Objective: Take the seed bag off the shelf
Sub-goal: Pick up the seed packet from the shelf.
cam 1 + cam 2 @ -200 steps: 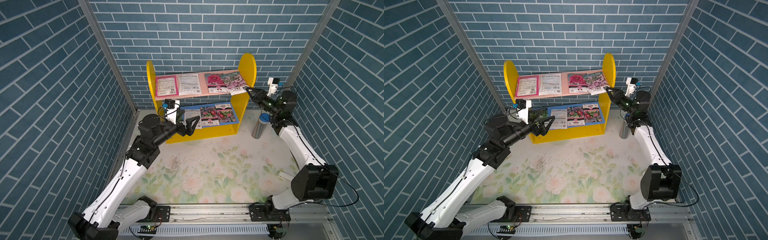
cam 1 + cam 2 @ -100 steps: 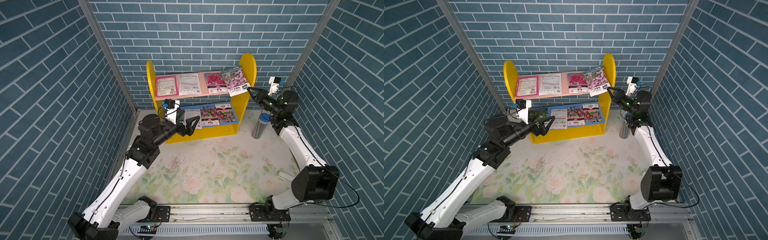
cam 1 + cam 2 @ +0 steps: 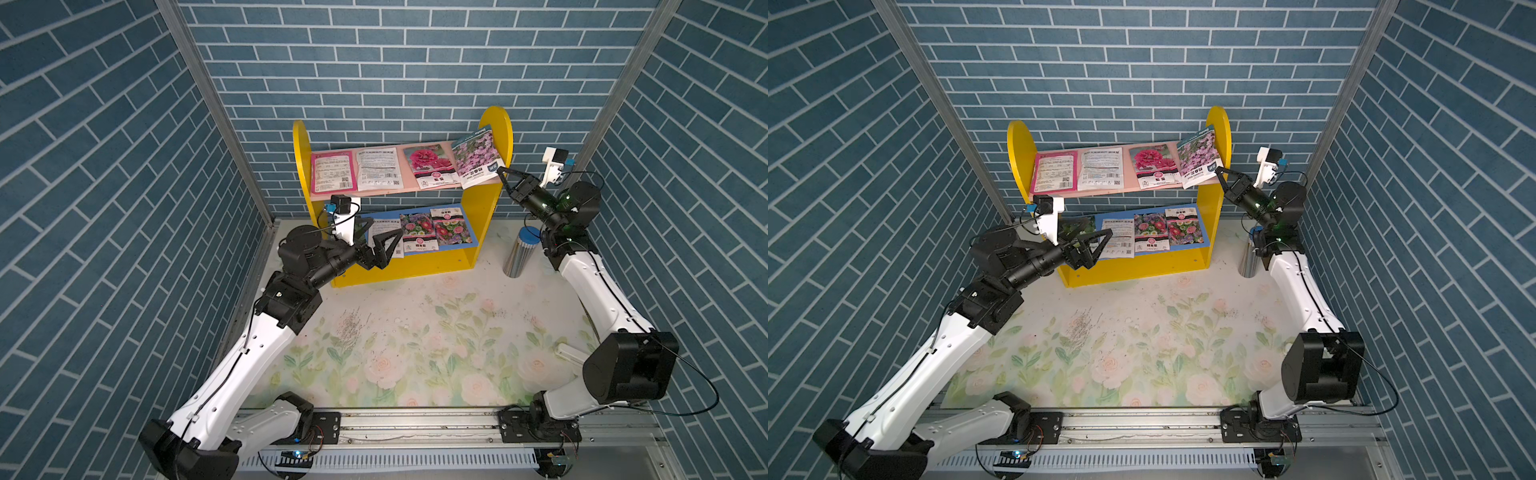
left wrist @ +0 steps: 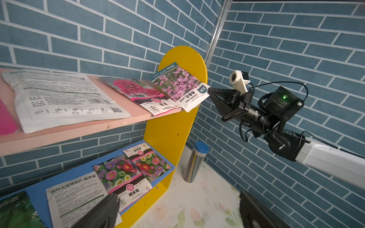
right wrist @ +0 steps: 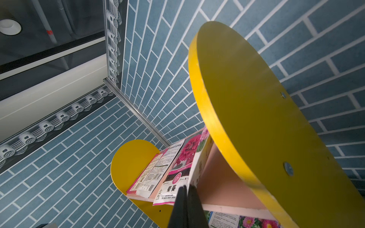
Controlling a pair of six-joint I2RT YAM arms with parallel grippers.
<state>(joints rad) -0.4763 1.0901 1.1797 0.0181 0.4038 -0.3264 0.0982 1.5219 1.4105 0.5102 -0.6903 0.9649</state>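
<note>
Setting: blue brick walls close in three sides of a floral mat [image 3: 415, 332]; the shelf [image 3: 494, 216] stands at the back.
Seed bag: the purple-flower seed bag [image 3: 476, 158] sits at the right end of the pink upper board [image 3: 374, 193], tilted up against the yellow side panel [image 4: 183, 57], one edge lying over the red-flower packet [image 3: 428, 166].
Right claw: the right claw [image 4: 210, 91] is closed on the bag's lower outer corner, by the panel's front edge.
Left claw: the left claw [image 3: 380, 232] is spread wide and empty in front of the blue lower board [image 3: 473, 239].
Handling: probably light, thin and floppy, with a glossy skin that could slip; a corner pinch lets it droop and swing.
Hold: a sealed edge or corner looks the safest place, as now; a deeper bite would be firmer.
Edges: the panel beside the bag could snag it, and the neighbouring packet could be dragged along.
Open room: space is free forward and down over the mat; the metal cylinder [image 3: 519, 253] stands just right of the shelf, below the arm.
</note>
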